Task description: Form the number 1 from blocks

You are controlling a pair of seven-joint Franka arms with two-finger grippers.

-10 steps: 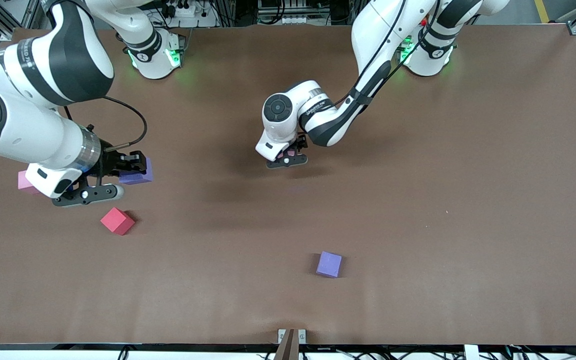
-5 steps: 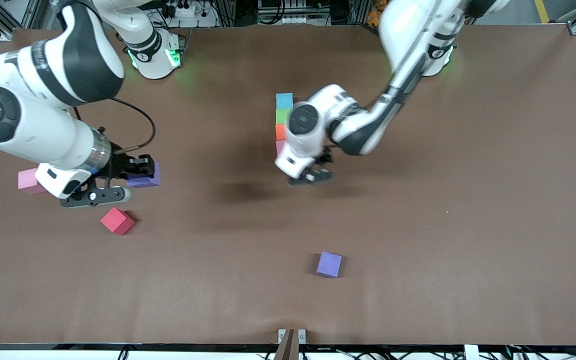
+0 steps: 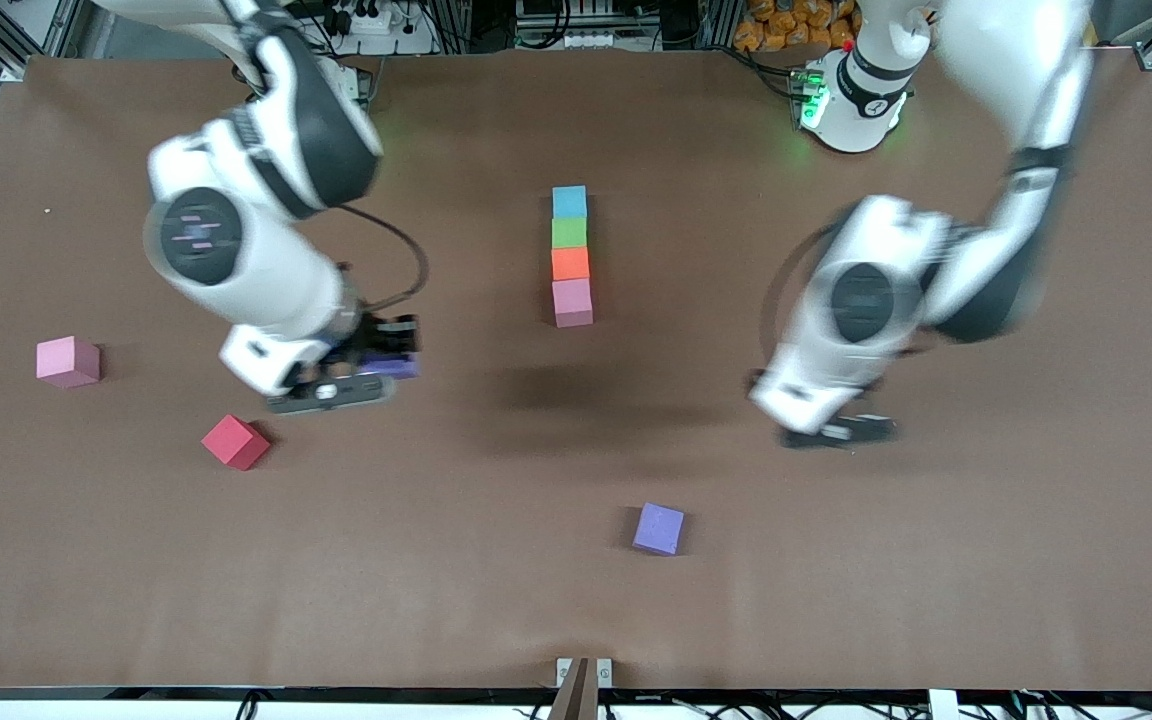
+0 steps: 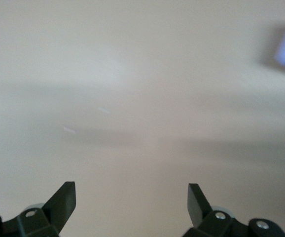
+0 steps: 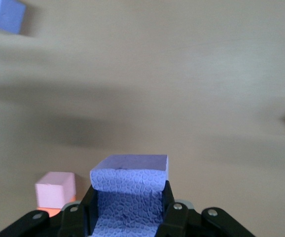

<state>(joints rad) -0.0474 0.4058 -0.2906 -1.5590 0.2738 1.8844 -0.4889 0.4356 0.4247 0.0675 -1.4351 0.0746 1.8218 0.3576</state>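
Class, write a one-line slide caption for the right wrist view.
Right gripper carries a purple block above the table, pink block below.

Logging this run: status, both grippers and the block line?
Right gripper shut on small purple foam cube, airborne. Left gripper open, empty. Line four cubes: blue, green, orange, pink. Nothing blocking its near end.

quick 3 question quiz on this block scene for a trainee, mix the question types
1. True or false: the right pincer is shut on a purple block.
2. How many blocks form the line?
3. The line's end nearest the front camera is: A light blue block, B pink block, C orange block.

Key: 1 true. 2 four. 3 B.
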